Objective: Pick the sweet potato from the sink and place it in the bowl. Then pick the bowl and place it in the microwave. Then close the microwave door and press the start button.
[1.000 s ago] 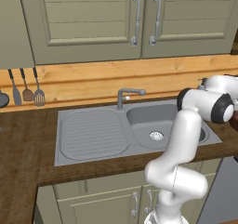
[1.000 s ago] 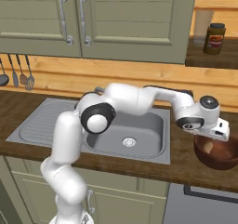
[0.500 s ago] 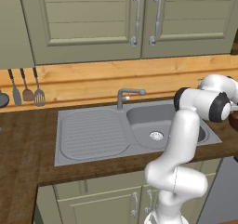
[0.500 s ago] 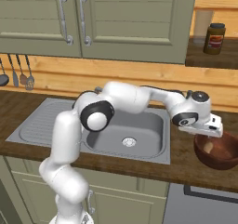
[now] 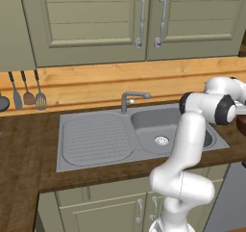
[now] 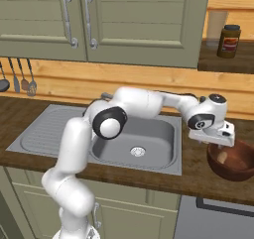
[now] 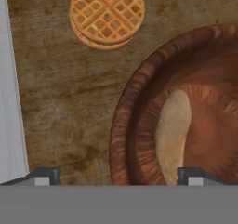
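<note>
— Where does the sweet potato (image 7: 173, 134) lie?
— Inside the bowl (image 6: 233, 159), on its bottom, a pale tapered piece seen from the hand view. The bowl stands on the wooden worktop (image 6: 198, 177) to the right of the sink (image 6: 149, 139).
— And the claw (image 7: 119, 175)?
— It hangs above the bowl's near rim. In the hand view its two tips stand wide apart and hold nothing: one sits over the bare worktop beside the bowl, the other over the bowl's inside, just by the end of the sweet potato. The rim of the bowl passes between them.
— Anything else close by?
— A stack of round waffles (image 7: 107, 14) lies on the worktop, apart from the bowl. The sink basin, with its drain (image 5: 161, 140) and tap (image 5: 132, 99), holds nothing.
</note>
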